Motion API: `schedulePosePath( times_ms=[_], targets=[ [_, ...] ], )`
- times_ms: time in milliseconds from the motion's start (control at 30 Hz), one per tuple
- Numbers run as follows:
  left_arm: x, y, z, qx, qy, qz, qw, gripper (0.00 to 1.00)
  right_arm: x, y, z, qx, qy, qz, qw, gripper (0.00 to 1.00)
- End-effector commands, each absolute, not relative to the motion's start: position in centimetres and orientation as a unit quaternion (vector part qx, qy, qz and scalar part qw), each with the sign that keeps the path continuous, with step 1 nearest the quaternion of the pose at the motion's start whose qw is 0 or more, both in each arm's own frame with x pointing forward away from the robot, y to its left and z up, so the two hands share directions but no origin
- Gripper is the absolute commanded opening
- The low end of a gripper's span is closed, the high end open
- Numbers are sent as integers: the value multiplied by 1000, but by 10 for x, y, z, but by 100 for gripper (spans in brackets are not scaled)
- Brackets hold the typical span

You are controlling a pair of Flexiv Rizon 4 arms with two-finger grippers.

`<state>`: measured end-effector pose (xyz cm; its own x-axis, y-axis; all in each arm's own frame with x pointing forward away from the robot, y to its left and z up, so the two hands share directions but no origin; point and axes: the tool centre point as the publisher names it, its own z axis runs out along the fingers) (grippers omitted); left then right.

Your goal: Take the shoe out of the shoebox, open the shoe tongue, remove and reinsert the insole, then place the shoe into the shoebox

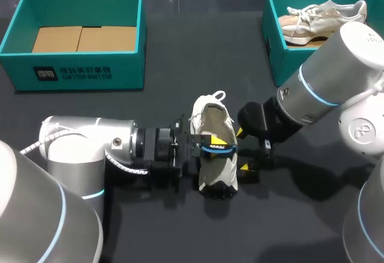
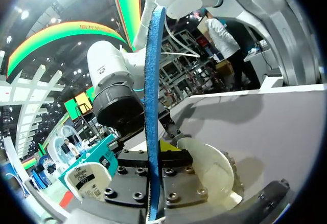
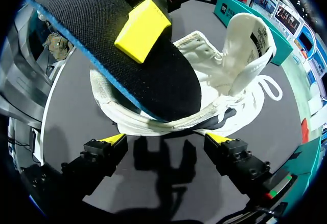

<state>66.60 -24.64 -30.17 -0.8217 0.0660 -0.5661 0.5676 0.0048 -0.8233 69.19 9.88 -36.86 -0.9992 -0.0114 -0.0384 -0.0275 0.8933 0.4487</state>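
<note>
Within the left gripper (image 1: 210,146), clamped, is the insole (image 3: 153,86), seemingly partly in the shoe (image 3: 240,55); right gripper (image 3: 168,144) open alongside.

White shoe (image 1: 213,111); black insole (image 3: 153,81) over it

Black table (image 1: 180,53). Cardboard sheets (image 1: 84,38) flat, far left. Pale sneakers (image 1: 321,20) far right.

The shoebox (image 1: 271,53) at the tabletop's (image 1: 180,53) far right corner is running off the picture's edge; the insole (image 3: 163,86) is hiding part of the shoe (image 3: 245,45).
</note>
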Motion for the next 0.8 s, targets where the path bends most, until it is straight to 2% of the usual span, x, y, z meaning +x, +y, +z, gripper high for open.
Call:
schedulePosePath(
  times_ms=[33,400,433,467,733,800],
  targets=[
    [674,-249,-316,237,682,-664,195,0,691,99,-369,-10,973,232,18,100],
    [688,-247,-334,222,702,-647,201,0,691,99,-369,-10,973,232,18,100],
    [687,-246,-331,221,701,-647,201,17,691,99,-369,-10,973,232,18,100],
    [686,-245,-328,220,699,-649,201,27,691,99,-369,-10,973,232,18,100],
    [673,-240,-301,221,682,-667,202,27,691,99,-369,-10,973,232,18,100],
    [670,-241,-299,226,679,-669,199,24,691,99,-369,-10,973,232,18,100]
  ],
)
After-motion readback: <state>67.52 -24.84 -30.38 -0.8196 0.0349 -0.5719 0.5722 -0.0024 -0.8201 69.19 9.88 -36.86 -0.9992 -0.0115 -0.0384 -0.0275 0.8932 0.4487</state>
